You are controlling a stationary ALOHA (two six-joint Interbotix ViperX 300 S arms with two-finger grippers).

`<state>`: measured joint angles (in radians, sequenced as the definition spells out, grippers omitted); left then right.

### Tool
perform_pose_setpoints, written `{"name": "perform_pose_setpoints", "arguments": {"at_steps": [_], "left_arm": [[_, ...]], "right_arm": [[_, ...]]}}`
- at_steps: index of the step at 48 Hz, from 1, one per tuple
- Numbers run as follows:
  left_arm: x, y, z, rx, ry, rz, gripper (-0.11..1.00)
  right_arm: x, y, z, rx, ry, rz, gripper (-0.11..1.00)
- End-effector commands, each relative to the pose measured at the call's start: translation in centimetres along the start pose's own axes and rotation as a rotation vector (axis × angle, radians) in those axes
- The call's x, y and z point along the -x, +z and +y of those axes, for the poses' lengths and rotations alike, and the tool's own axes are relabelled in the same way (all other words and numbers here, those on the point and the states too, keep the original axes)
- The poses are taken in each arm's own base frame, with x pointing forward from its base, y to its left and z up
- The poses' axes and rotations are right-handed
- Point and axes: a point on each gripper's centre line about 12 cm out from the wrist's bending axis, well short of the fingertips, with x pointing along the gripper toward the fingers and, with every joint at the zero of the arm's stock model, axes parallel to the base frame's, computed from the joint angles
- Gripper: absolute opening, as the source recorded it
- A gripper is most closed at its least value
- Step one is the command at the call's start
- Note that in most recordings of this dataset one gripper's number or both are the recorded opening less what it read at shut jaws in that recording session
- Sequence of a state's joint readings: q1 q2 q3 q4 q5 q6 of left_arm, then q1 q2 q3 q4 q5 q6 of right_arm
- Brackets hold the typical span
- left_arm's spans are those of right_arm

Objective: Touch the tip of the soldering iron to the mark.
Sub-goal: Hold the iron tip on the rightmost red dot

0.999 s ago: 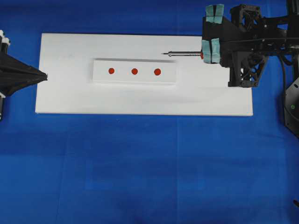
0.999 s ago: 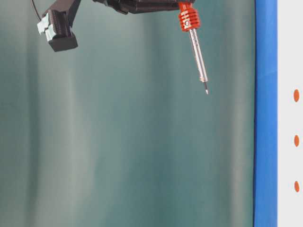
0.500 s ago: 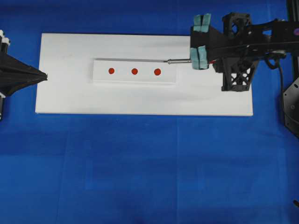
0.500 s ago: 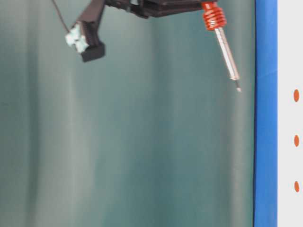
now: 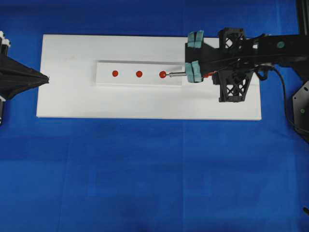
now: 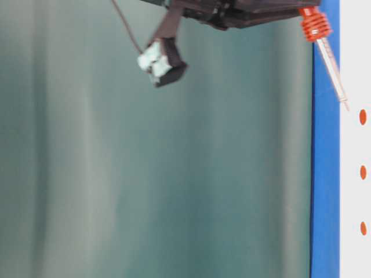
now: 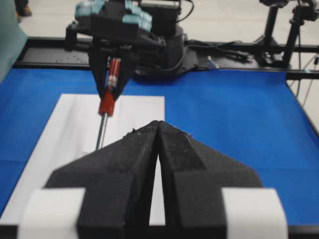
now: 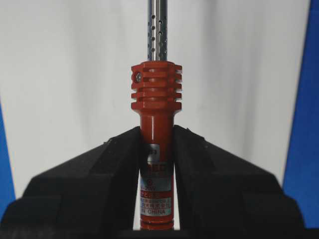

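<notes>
The soldering iron [image 8: 156, 119] has a red ribbed handle and a perforated silver shaft. My right gripper [image 8: 156, 132] is shut on the handle. From overhead, the right gripper [image 5: 207, 76] reaches in from the right and the soldering iron's shaft [image 5: 177, 74] points left. Its tip lies at the right edge of the rightmost red mark [image 5: 162, 74]. At table level the soldering iron [image 6: 327, 55] slants down to the white surface, tip just short of that mark [image 6: 363, 116]; I cannot tell whether it touches. My left gripper [image 5: 46, 79] rests shut and empty at the board's left edge.
Three red marks sit in a row on a raised white strip [image 5: 139, 82], which lies on a larger white board [image 5: 145, 104] over blue table cloth. In the left wrist view, the left gripper [image 7: 158, 124] faces the right arm across the board.
My right arm has moved left and down with the soldering iron. The tip went from beyond the strip's back edge to the rightmost mark. The left gripper has stayed still.
</notes>
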<state>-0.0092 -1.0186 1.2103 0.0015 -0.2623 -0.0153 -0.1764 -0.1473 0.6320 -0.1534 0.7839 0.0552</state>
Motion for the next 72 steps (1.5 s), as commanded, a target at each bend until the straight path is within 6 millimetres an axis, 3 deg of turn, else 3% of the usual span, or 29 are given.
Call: {"name": "perform_pose_setpoints", "arguments": {"at_steps": [1, 21, 72], "left_arm": [[-0.2, 0.5, 0.0, 0.000, 0.001, -0.014, 0.00], [-0.2, 0.5, 0.0, 0.000, 0.001, -0.012, 0.00], [-0.2, 0.5, 0.0, 0.001, 0.001, -0.015, 0.00]], "right_arm": [[-0.1, 0.4, 0.0, -0.001, 0.002, -0.018, 0.06], [-1.2, 0.3, -0.5, -0.012, 0.000, -0.012, 0.06], [-1.1, 0.3, -0.5, -0.012, 0.000, -0.015, 0.06]]}}
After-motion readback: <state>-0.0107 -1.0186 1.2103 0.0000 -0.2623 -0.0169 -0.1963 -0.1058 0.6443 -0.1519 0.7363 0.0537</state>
